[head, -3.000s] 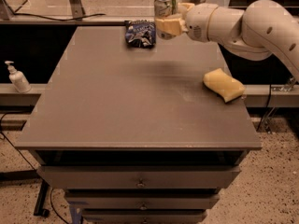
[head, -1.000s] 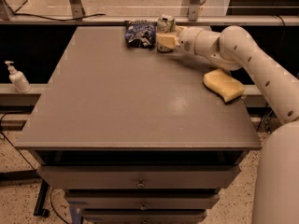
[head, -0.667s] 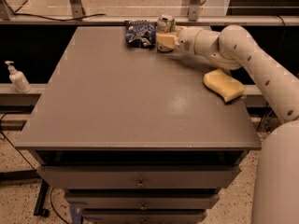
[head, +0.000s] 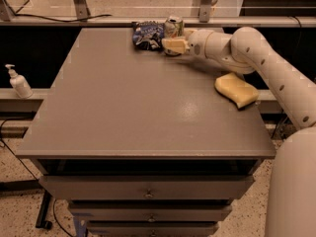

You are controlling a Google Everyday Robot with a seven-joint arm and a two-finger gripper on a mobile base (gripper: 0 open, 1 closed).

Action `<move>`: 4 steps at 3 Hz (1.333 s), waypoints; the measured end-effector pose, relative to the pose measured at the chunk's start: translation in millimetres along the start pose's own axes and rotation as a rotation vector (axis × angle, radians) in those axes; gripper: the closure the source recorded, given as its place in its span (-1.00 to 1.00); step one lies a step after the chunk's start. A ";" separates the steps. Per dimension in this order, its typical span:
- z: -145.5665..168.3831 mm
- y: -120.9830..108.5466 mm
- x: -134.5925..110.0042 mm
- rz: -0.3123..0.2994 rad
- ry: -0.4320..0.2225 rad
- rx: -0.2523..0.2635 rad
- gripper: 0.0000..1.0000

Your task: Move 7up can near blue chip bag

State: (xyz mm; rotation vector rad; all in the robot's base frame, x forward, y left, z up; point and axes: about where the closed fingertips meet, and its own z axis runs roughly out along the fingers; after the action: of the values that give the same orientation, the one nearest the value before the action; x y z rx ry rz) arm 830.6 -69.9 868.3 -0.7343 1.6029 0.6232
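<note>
The gripper (head: 174, 44) sits at the 7up can (head: 174, 24); the jaws are open, not clamping it. The blue chip bag (head: 147, 34) lies just beyond the jaws. Withdrawing carelessly could tip the can off the bench (head: 143, 112).

7up can (head: 174, 25) upright, just beside wrinkled blue chip bag (head: 147, 34); gripper (head: 173, 40) at can.

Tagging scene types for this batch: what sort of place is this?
Probably a lab or workshop: grey drawer cabinet, speckled floor, loose cables. The end effector is at the cabinet's far edge by the 7up can.
</note>
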 end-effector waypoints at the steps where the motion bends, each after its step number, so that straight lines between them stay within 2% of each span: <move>1: 13.5 20.4 9.5 0.014 0.021 -0.054 -1.00; 2: 8.7 32.5 3.6 -0.008 0.028 -0.084 -1.00; 3: -25.6 40.4 -12.6 -0.052 0.031 -0.080 -1.00; 4: -86.2 43.8 -33.0 -0.099 0.028 -0.025 -1.00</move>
State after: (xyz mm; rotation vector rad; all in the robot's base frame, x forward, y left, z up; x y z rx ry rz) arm 744.7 -101.5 913.7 -0.8385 1.5763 0.5638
